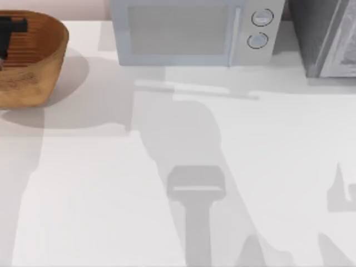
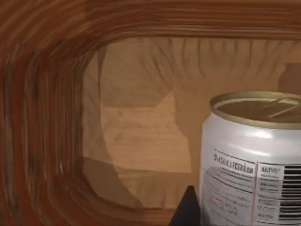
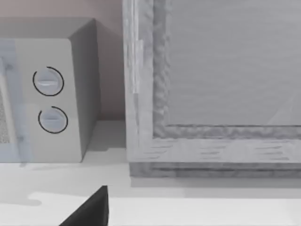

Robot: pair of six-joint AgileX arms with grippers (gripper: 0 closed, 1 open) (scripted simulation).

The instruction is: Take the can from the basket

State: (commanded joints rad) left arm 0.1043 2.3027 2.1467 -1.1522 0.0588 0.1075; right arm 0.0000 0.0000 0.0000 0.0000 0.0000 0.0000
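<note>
Our left gripper (image 1: 8, 28) is down inside the basket (image 1: 39, 67) at the frame's upper left, the can (image 2: 251, 160) upright between its fingers — finger spread we cannot tell — so we should lift it out.

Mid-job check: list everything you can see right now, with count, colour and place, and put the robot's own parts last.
basket: one, brown wicker, far left corner of the table.
can: one, silver with a dull gold top and a printed label with barcode, upright inside the basket, seen in the left wrist view.
microwave: one, pale grey with two round knobs, at the back middle of the table.
grey cabinet: one, grey, at the back right, beside the microwave.
table: one, white, crossed by grey shadows of the arms.
left gripper: one, black, down inside the basket, the can between its fingers.
right gripper: one, black fingertip in the right wrist view, facing the microwave and cabinet.
</note>
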